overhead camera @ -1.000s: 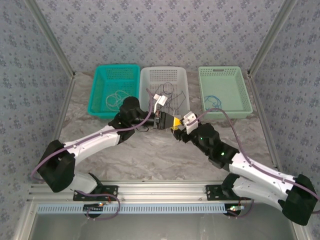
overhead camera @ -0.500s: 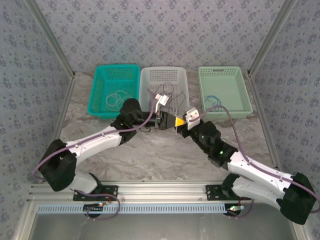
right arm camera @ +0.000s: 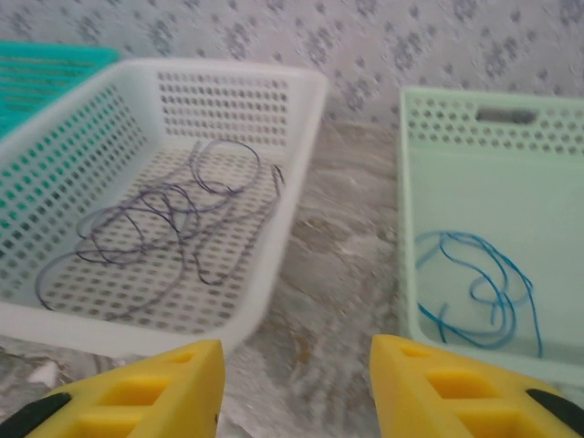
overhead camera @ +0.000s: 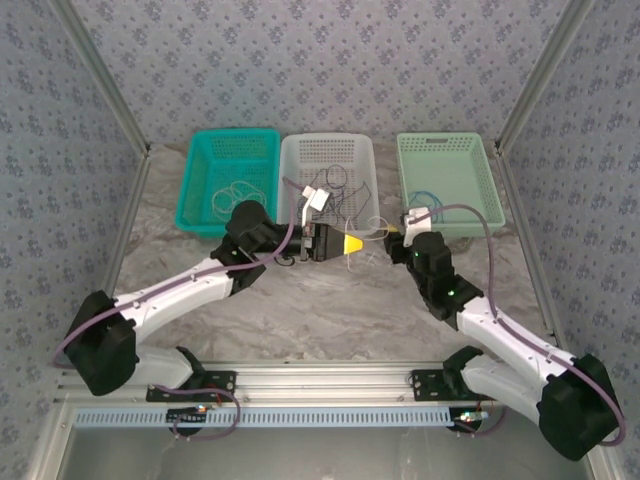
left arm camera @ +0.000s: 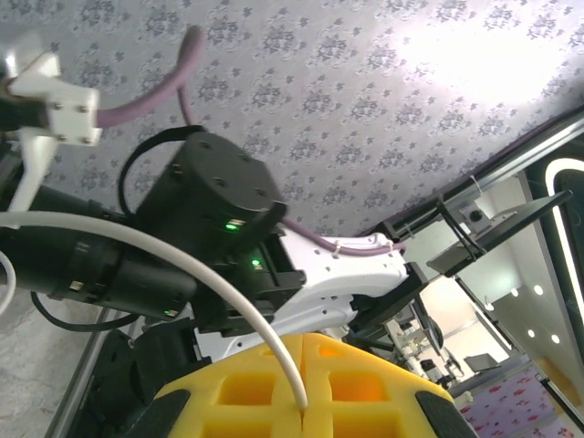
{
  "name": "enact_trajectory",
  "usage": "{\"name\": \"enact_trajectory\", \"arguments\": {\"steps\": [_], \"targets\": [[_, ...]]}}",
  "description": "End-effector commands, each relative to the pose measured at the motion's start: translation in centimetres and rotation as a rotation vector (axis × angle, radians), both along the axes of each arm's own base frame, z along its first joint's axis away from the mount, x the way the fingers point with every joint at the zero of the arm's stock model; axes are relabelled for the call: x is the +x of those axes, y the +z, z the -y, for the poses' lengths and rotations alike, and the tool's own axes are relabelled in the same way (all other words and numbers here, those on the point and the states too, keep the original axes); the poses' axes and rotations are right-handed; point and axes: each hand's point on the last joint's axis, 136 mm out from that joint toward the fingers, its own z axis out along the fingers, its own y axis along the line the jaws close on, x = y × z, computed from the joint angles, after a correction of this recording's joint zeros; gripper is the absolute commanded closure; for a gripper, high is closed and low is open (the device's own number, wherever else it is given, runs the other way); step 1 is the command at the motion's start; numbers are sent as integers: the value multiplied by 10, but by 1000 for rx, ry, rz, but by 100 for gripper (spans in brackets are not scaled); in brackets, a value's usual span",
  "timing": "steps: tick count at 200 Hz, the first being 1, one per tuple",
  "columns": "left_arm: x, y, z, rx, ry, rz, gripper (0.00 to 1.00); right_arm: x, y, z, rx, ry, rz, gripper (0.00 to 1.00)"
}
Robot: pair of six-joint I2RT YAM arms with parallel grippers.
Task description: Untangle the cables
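So we're mid-untangle, I'd say. The left hand (overhead camera: 350,244) sits at the middle of the table (overhead camera: 320,310), just in front of the white basket (overhead camera: 290,150). Its yellow pads are clamped tight on a whitish cable (left arm camera: 182,253), which arcs away from the pinch. I can't tell where its far end goes.

The right hand (right arm camera: 297,374) has its fingers apart with nothing between them. It points at the gap between the white basket and the green basket (right arm camera: 511,100) at 1 o'clock.

The dark cables (right arm camera: 164,214) lie in a loose heap in the white basket at 12. A blue cable (right arm camera: 474,283) sits in the green one, and pale loops (overhead camera: 232,195) in the teal basket (overhead camera: 196,180) at 11.

My guess is the whitish cable is getting untangled between the two hands. Next it probably needs a pinch and a steady draw from the right hand, then a drop in with the pale loops.

Compared with a second ago, the two hands were nose to nose at the centre. Now the right one has backed off toward 3 o'clock, and the left has barely budged.
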Motion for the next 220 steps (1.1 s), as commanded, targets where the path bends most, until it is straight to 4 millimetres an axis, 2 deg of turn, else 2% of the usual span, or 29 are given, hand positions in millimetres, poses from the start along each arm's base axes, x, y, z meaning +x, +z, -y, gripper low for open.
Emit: {"name": "enact_trajectory", "arguments": {"steps": [1,16,41,71,105,130,160,203,220], "targets": [[-4,13,-6,-37,2,45,100,-8,-27,9,22,-13,-103,54],[-4,19,-7,-51,5,49,100,-11,-39,12,13,-19,-143,59],[-2,22,-9,-58,15,49,100,-18,-45,14,21,-13,-151,70],[5,27,-19,-71,52,60,100,-26,-55,23,16,-31,-185,70],[8,45,-29,-122,98,100,100,-33,-67,28,25,-45,-233,70],[5,50,-31,-123,86,114,100,-34,-71,44,41,-143,-268,71],[4,29,-31,-35,97,117,100,-34,-57,39,188,-122,-265,72],[8,-17,-28,94,110,128,99,-39,-13,-2,458,68,-284,75],[12,-35,-27,147,128,143,99,-45,-4,-15,536,120,-325,77]]}}
